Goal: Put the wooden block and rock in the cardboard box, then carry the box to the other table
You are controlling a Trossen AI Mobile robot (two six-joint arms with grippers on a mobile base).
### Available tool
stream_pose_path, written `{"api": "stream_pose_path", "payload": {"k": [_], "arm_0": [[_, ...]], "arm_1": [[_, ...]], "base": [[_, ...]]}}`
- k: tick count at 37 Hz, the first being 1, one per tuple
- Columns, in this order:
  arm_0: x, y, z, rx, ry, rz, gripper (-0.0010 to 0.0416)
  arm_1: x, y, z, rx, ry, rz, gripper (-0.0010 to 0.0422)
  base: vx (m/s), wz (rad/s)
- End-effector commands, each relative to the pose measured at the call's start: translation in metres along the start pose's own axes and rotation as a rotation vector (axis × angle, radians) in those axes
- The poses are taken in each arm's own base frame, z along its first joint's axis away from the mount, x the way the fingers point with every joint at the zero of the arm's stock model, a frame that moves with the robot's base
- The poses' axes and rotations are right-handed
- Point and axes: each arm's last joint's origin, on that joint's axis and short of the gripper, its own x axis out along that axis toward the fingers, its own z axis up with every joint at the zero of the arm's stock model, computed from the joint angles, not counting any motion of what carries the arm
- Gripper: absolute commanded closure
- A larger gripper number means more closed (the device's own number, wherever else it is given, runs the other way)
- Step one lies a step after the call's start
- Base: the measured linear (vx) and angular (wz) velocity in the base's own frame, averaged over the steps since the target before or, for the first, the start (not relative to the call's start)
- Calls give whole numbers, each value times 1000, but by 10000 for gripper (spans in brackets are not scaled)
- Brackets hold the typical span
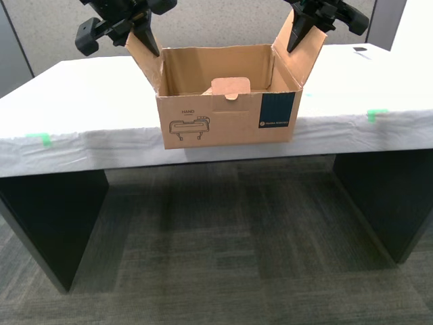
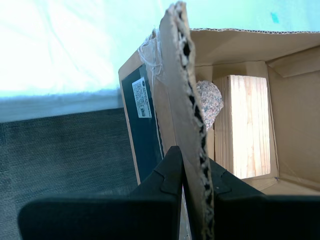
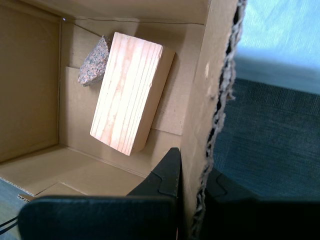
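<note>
The cardboard box [image 1: 223,122] is at the front edge of the white-sheeted table [image 1: 81,101], its two side flaps raised. My first gripper [image 1: 144,35] [image 3: 192,165] is shut on the flap at the exterior view's left. My second gripper [image 1: 302,30] [image 2: 192,160] is shut on the flap at the exterior view's right, beside the dark blue label [image 2: 142,125]. The wooden block [image 3: 131,92] [image 2: 248,125] lies flat on the box floor. The rock [image 3: 94,62] [image 2: 210,102] rests against one long side of it. In the exterior view the box's front wall hides most of both.
Green tape marks [image 1: 42,139] [image 1: 377,113] sit on the sheet's front edge. Dark table legs [image 1: 54,217] [image 1: 392,196] stand on grey carpet [image 1: 223,230] below. A small dark item [image 1: 360,49] lies far back at the exterior view's right.
</note>
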Motion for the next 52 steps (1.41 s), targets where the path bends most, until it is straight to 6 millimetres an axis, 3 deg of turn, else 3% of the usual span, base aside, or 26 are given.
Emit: {"api": "stream_pose_path", "payload": {"k": [1,52], "arm_0": [[-1,1,0,-11,-2,10,406],[0,2,0,-28,2,10,406]], "arm_1": [[0,-1,0,7,7,-9,413],[0,-1,-2,-15,5,26,413]], "base": [[137,-2],[122,3]]}}
